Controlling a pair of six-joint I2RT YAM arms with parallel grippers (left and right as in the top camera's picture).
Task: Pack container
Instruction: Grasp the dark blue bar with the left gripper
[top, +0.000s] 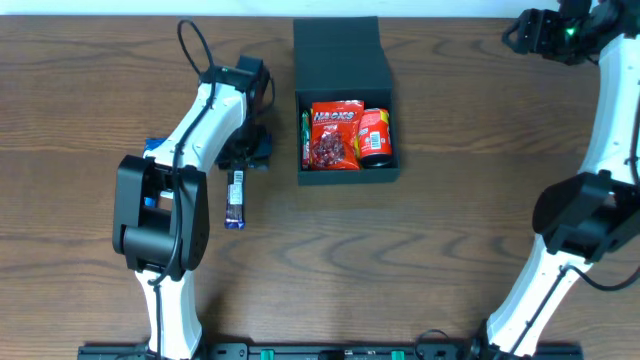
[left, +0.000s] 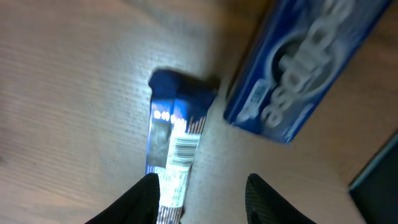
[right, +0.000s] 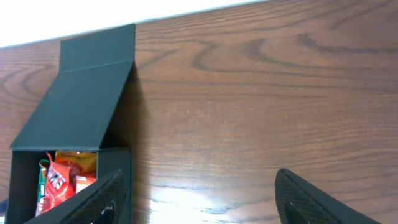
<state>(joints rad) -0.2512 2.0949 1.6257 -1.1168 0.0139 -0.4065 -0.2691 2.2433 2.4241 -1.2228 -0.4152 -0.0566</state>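
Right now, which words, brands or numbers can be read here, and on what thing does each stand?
No text reads with certainty.
Red packet in the container: white brand letters, too small.
Blue box: large white letters, blurred.
Blue bar wrapper: barcode, digits blurred.
Orange tub: label too small.

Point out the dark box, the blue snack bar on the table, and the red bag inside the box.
dark box (top: 338, 50): overhead view, open lid flap.
blue snack bar (top: 234, 200): overhead view, wrapper's middle.
red bag (top: 335, 135): overhead view, front's middle.
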